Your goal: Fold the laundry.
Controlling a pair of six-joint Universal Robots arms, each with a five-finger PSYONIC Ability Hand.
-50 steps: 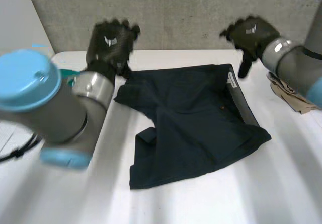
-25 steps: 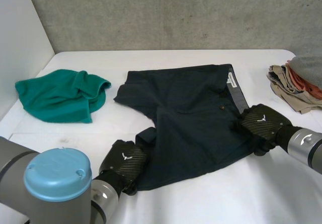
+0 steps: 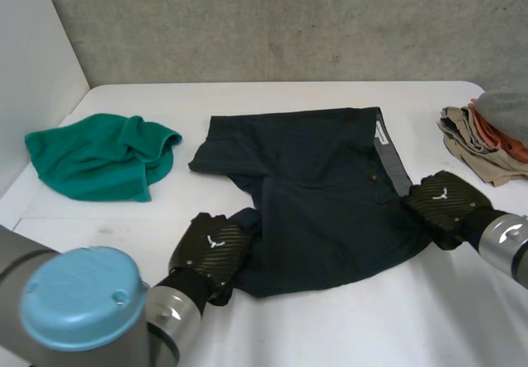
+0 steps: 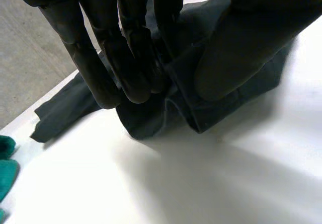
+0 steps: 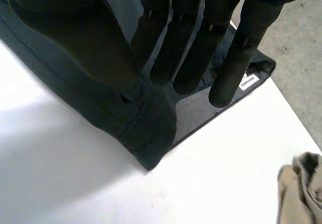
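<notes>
Head view: navy shorts (image 3: 322, 194) lie mid-way across the white table (image 3: 346, 334). The left hand (image 3: 213, 247) pinches their near-left hem between fingers and thumb. The right hand (image 3: 441, 204) rests straight-fingered on the near-right waistband corner, gripping nothing. Lifting now would likely raise only one side, skewing the fold.

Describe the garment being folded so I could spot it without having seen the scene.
On the white table, between a crumpled green cloth on the robot's left and a pile of beige clothes on its right, the shorts lie in the middle. The left hand and right hand are at their near corners. They are the only dark navy piece, spread mostly flat.
</notes>
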